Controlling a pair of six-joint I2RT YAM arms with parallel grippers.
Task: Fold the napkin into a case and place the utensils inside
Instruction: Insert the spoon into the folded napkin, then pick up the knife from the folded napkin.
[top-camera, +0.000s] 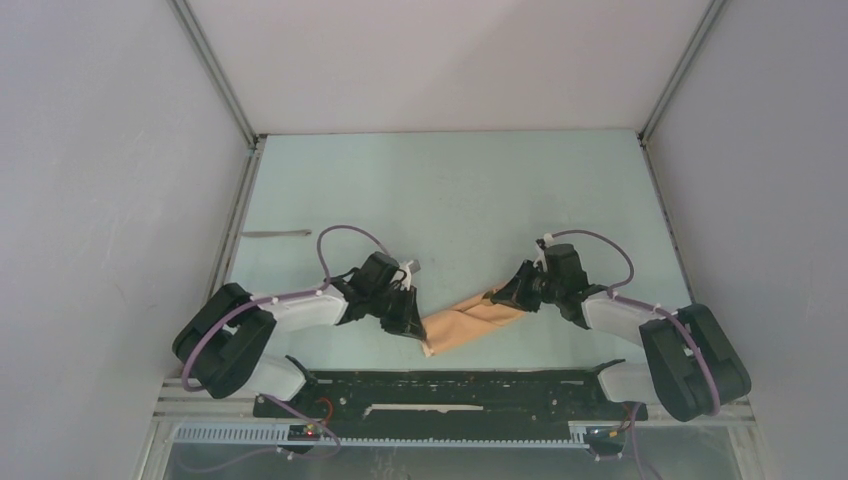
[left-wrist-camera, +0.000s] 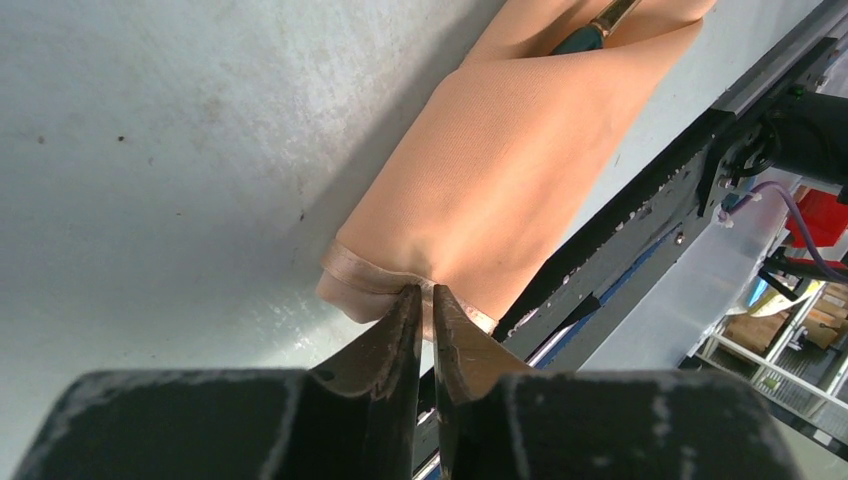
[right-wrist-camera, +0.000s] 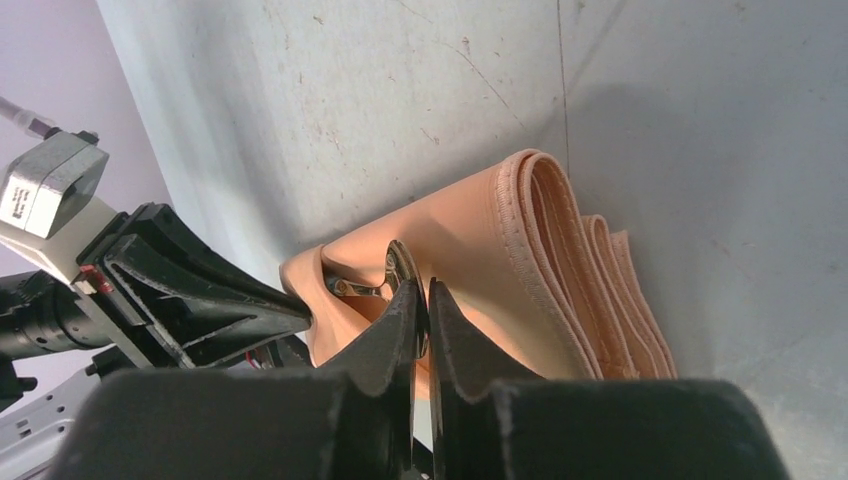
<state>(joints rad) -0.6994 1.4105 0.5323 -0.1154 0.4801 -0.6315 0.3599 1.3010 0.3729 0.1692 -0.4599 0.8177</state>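
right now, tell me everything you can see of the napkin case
The case is soft peach cloth folded into a narrow oblong, lying slantwise on the table. A utensil's dark-and-gold handle pokes from its folds. The left gripper pinches the hem at one end. The right gripper sits at the other end, where stacked hemmed layers show; its grip is unclear.

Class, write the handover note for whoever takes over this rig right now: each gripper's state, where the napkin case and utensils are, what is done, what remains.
Left gripper: shut on the hem at the left end of the case.
Right gripper: jaws nearly together at the case's other end, by the spoon; whether it grips is unclear.
Case: folded, lying on the table between the arms.
Spoon: partly tucked into the case's right end.
Silvery utensil: on the table by the left wall, apart from the case.
Done: the fold. Left: seat the spoon, fetch and insert the silvery utensil.
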